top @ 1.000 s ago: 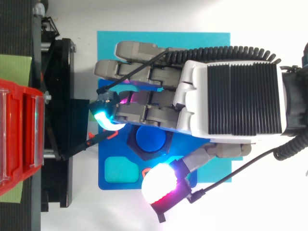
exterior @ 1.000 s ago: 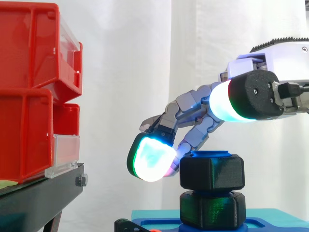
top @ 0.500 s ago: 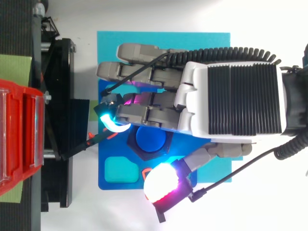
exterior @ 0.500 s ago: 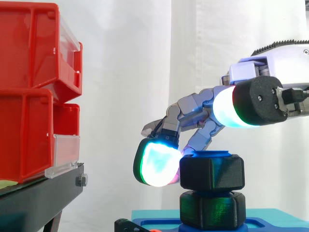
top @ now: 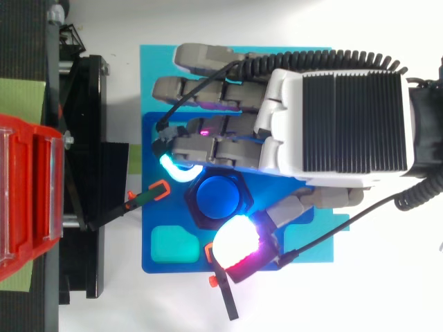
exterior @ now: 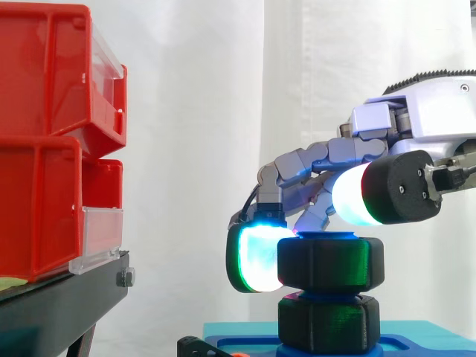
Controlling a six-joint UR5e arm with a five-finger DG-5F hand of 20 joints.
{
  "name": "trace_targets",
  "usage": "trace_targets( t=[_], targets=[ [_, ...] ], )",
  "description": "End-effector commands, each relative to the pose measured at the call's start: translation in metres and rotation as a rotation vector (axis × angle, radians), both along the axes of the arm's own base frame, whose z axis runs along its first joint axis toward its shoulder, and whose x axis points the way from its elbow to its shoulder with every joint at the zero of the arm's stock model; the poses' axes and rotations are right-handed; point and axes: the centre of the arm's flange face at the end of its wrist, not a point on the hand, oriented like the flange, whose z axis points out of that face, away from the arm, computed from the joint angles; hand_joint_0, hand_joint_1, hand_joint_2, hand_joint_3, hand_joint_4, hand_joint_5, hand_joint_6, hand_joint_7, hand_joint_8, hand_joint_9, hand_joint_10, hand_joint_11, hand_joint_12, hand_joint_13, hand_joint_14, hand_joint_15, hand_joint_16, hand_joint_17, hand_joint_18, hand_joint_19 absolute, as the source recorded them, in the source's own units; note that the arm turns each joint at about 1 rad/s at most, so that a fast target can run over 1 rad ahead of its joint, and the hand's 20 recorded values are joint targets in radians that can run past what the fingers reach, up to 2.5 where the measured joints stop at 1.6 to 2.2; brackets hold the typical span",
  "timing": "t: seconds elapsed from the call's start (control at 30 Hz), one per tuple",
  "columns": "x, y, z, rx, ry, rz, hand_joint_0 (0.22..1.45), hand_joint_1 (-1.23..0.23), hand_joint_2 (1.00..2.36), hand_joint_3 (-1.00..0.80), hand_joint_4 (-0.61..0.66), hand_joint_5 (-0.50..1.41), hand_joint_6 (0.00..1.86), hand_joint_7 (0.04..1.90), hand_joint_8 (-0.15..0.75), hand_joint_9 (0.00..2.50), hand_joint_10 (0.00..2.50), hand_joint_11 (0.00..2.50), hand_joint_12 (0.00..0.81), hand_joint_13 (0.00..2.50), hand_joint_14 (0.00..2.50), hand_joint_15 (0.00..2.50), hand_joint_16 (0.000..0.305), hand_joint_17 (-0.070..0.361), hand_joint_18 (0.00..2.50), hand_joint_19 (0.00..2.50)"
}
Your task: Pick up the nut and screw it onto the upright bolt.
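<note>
From the side, the hand [exterior: 439,111] comes in from the right with its fingers curled down over the black nut [exterior: 331,260]; one glowing cyan-green fingertip [exterior: 256,258] presses flat against the nut's left face; the thumb [exterior: 361,197], glowing white, sits on the near side, a little higher than the nut's top edge. The nut sits at the top of the upright blue bolt [exterior: 327,236], whose rim just shows above it; below it, with a narrow gap between them, is a second black six-sided piece [exterior: 329,323] on a blue base [exterior: 245,343]. Red bins [exterior: 44,141] are stacked on a black stand [exterior: 59,305] at the left, well apart from the bolt, before the white curtain [exterior: 193,111].

From above, the nut's black rim [top: 190,207] rings the bolt's round blue top [top: 218,196]; the cyan fingertip [top: 176,169] lies against one corner and the white thumb pad [top: 235,242] above the opposite edge, so the nut is not pinched between them; the other fingers lie curled beside it over the light-blue mat [top: 159,59]; a teal pocket [top: 173,242] in the base lies near the nut.
</note>
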Motion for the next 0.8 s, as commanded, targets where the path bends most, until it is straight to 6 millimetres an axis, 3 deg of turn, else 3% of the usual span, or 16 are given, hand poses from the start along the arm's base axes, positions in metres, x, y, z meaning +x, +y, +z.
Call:
trace_targets(
  t=[0.0, 0.33, 0.5, 0.67, 0.77],
  targets=[
    [-0.001, -0.004, 0.0, -0.001, 0.005, -0.005, 0.52, -0.27, 1.0, -0.5, 0.19, -0.04, 0.5, 1.34, 0.27, 0.72, 0.0, 0.0, 0.267, 0.32, 0.0, 0.0, 0.027, 0.06, 0.0, 0.0],
    [-0.001, -0.014, 0.0, 0.0, 0.005, -0.016, 0.52, -0.28, 1.0, -0.5, 0.19, -0.01, 0.5, 1.44, 0.274, 0.78, 0.0, 0.0, 0.259, 0.36, 0.0, 0.0, 0.025, 0.057, 0.0, 0.0],
    [-0.002, -0.02, 0.0, -0.003, 0.003, -0.016, 0.52, -0.28, 1.0, -0.5, 0.17, 0.0, 0.55, 1.35, 0.272, 0.84, 0.0, 0.0, 0.254, 0.41, 0.0, 0.0, 0.024, 0.054, 0.0, 0.0],
    [-0.001, -0.027, 0.005, -0.001, -0.006, -0.011, 0.52, -0.26, 1.0, -0.5, 0.18, 0.0, 0.5, 1.41, 0.272, 0.83, 0.0, 0.0, 0.256, 0.41, 0.0, 0.0, 0.024, 0.054, 0.0, 0.0],
    [0.003, -0.033, 0.017, -0.01, -0.016, -0.004, 0.51, -0.23, 1.0, -0.5, 0.19, -0.03, 0.5, 1.26, 0.269, 0.81, 0.0, 0.0, 0.265, 0.4, 0.0, 0.0, 0.025, 0.057, 0.0, 0.0]
  ],
)
